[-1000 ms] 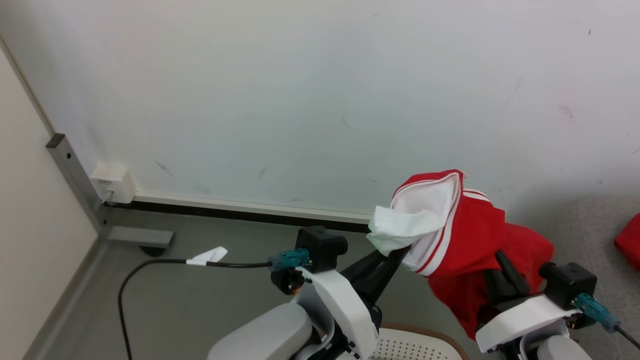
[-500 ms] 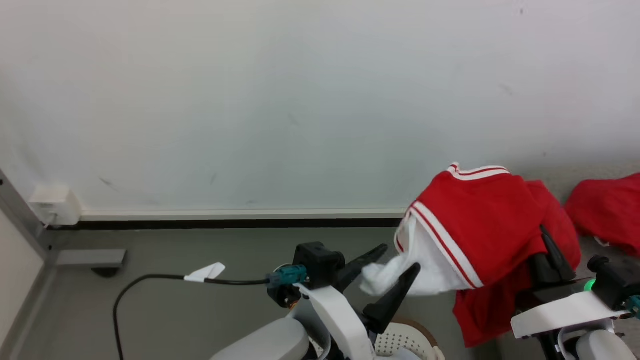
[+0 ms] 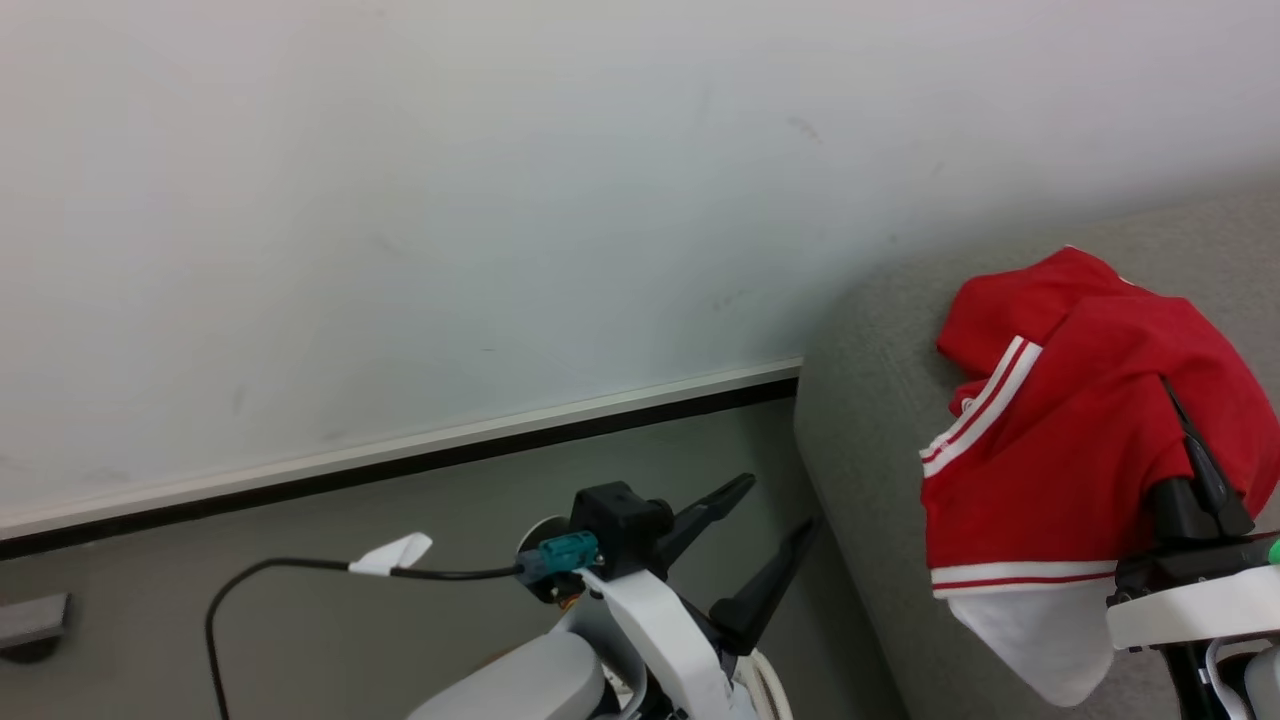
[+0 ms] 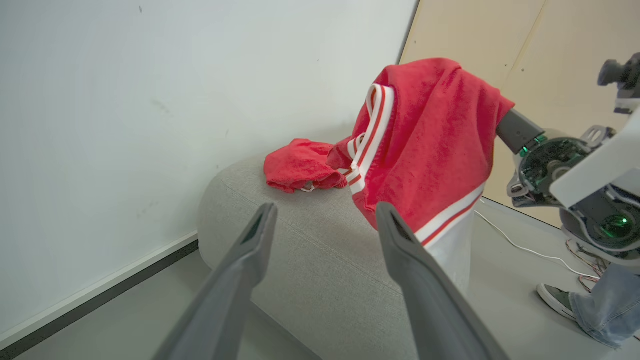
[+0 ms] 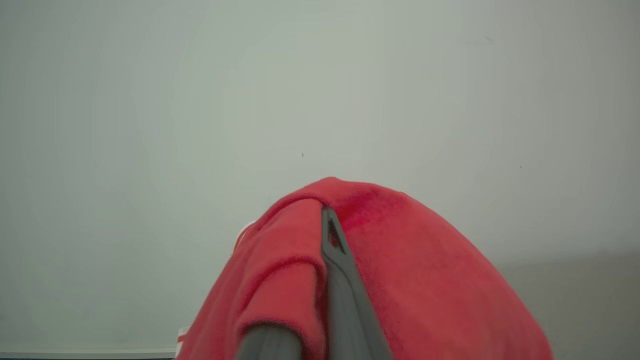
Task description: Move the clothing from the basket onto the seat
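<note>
The red garment with white striped trim [image 3: 1050, 440] hangs draped over my right gripper [image 3: 1182, 445], which is shut on it; its white section dangles below. In the right wrist view the fabric [image 5: 425, 280] wraps my fingers [image 5: 334, 250]. It hangs above the front corner of the grey seat [image 3: 860, 400]. The plain red garment [image 4: 299, 165] lies bunched on the seat [image 4: 300, 250] by the wall. My left gripper [image 3: 778, 505] stands open and holds nothing, off the seat's left side, also seen as my left gripper [image 4: 326, 210]. The basket is mostly hidden under my left arm.
A white wall with a dark baseboard [image 3: 400, 470] runs behind. A black cable [image 3: 290, 570] with a white tag trails over the grey floor. A person's shoe [image 4: 555, 300] and trouser leg stand beyond the seat, near a white cable [image 4: 515, 245].
The head camera swung right, bringing the seat into view. My left gripper let go of the white section and opened. The garment now hangs from the right gripper alone, white part downward.
</note>
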Robot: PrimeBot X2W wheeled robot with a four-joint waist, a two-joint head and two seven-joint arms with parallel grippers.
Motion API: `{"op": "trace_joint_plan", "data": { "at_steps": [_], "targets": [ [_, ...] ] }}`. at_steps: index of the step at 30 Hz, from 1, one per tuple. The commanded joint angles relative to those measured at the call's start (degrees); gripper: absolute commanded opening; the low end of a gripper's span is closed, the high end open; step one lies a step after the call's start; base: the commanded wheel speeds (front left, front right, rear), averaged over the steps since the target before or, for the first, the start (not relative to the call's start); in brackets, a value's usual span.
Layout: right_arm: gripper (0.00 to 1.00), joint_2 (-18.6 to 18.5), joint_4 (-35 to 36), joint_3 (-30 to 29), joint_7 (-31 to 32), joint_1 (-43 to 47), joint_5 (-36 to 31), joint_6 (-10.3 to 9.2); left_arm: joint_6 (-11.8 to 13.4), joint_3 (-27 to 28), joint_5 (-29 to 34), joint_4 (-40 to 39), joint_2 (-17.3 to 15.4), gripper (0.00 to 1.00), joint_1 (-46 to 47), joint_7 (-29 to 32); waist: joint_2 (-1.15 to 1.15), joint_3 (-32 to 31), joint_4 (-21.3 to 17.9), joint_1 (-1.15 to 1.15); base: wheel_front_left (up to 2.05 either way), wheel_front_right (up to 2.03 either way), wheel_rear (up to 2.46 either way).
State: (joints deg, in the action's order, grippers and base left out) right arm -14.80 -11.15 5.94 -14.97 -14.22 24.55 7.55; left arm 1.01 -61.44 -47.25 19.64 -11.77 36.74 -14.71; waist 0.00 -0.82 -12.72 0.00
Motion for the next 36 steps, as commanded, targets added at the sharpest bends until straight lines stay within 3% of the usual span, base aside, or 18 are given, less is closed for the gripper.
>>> {"op": "trace_joint_plan", "data": {
  "at_steps": [1, 8, 16, 25, 36],
  "targets": [
    [0.00, -0.36, 0.35, -0.15, -0.16, 0.22, 0.26, -0.13, 0.00, 0.21, 0.56, -0.06, -0.34, 1.00, 0.23, -0.22, 0.00, 1.00, -3.45, 0.00, 0.00, 0.00, 0.00],
    [0.00, -0.25, 1.39, 0.21, -0.16, 1.15, 0.63, -0.13, 0.69, 1.10, 5.12, 1.99, -0.85, 1.00, 0.56, -0.41, 0.00, 2.30, -10.19, 0.00, 0.00, 0.00, 0.00],
    [0.00, -0.04, 2.26, 0.01, -0.16, 1.38, 1.11, -0.13, -0.23, 4.26, 8.75, 2.56, -0.52, 1.00, -0.77, -0.43, 0.00, 3.44, -13.88, 0.00, 0.00, 0.00, 0.00],
    [0.00, -0.62, 3.23, -1.96, -0.16, 0.20, 0.81, -0.13, -1.75, 6.28, 10.93, 3.16, 0.52, 1.00, -1.27, -0.44, 0.00, 4.83, -14.10, 0.00, 0.00, 0.00, 0.00],
    [0.00, -4.00, 2.06, -7.68, -0.16, -10.51, 6.28, -0.13, -2.96, 6.41, 12.76, 3.55, -0.08, 1.00, 3.36, 0.27, 0.00, 14.44, -10.10, 0.00, 0.00, 0.00, 0.00]
  ]
}}
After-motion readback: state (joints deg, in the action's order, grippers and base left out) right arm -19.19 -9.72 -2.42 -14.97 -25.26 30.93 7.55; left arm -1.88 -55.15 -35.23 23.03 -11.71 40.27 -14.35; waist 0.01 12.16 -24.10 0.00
